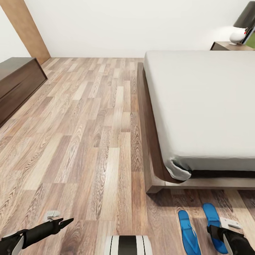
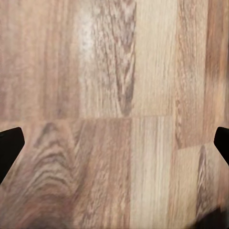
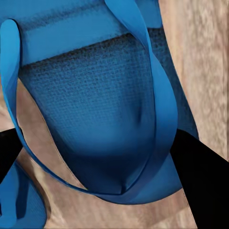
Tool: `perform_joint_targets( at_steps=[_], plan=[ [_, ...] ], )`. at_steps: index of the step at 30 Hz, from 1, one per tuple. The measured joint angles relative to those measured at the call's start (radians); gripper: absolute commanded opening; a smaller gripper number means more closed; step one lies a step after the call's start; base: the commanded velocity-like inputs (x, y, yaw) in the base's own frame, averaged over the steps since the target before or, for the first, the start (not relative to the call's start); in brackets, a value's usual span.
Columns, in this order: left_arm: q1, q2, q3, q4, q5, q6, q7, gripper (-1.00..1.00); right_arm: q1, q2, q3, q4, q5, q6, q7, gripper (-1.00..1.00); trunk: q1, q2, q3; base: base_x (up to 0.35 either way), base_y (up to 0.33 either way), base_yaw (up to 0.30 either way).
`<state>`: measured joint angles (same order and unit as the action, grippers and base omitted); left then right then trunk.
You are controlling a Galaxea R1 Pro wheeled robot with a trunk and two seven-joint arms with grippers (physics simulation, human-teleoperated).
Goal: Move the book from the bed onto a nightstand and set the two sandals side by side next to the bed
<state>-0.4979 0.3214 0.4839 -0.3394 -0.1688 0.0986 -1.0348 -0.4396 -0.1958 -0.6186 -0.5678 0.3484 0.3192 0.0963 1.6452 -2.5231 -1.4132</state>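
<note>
Below, two sandals (image 1: pixel 200 228) side by side near bed (image 1: pixel 152 141).

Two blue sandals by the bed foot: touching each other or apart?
Apart. The head view shows a strip of bare wood floor between the left sandal and the right sandal along their visible length, lying roughly parallel below the bed.

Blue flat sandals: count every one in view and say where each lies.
2. One bright blue flat sandal lies on the wood-plank floor at the foot of the bed; the other lies beside it, at the right gripper.
</note>
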Motion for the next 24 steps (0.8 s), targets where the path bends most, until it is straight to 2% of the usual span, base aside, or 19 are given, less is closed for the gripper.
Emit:
perform_joint_targets(
  at_steps=[24],
  plan=[
    [0.0, 0.0, 0.0, 0.0, 0.0, 0.0, 0.0, 1.0, 0.0, 0.0, 0.002, 0.001, 0.0, -0.001, 0.0, -1.0, 0.01, -0.005, -0.089, 0.0, 0.0, 0.0]
  ],
)
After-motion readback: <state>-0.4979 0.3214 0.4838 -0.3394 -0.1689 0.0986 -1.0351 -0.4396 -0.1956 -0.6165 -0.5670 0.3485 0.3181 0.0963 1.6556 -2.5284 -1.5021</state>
